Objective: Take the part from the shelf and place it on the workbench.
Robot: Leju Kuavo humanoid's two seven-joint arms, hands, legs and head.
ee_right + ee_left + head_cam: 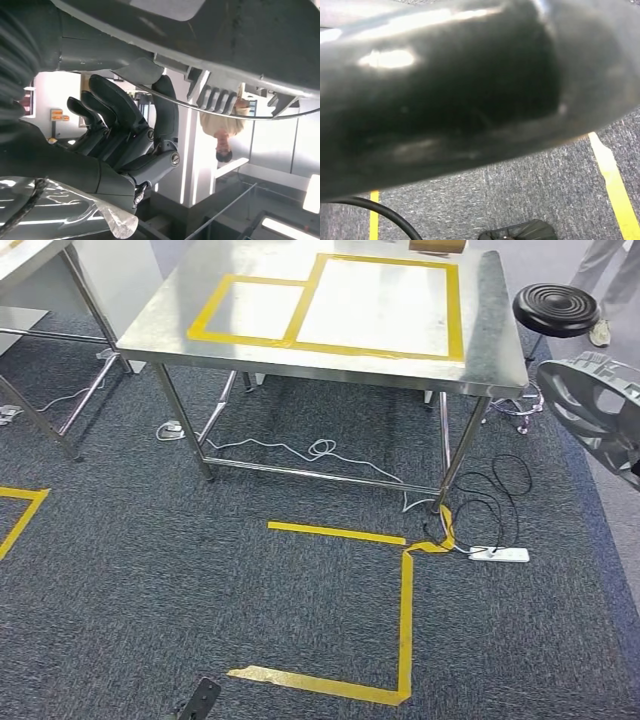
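The head camera looks down at the desk [483, 330] toward twelve o'clock; both wrist cameras sit close (left faces carpet [546, 190], shared with the head view).

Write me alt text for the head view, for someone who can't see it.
A steel workbench marked with yellow tape rectangles stands ahead on grey carpet. A grey ribbed part juts in at the right edge. A black stool, floor cables and a power strip lie nearby.
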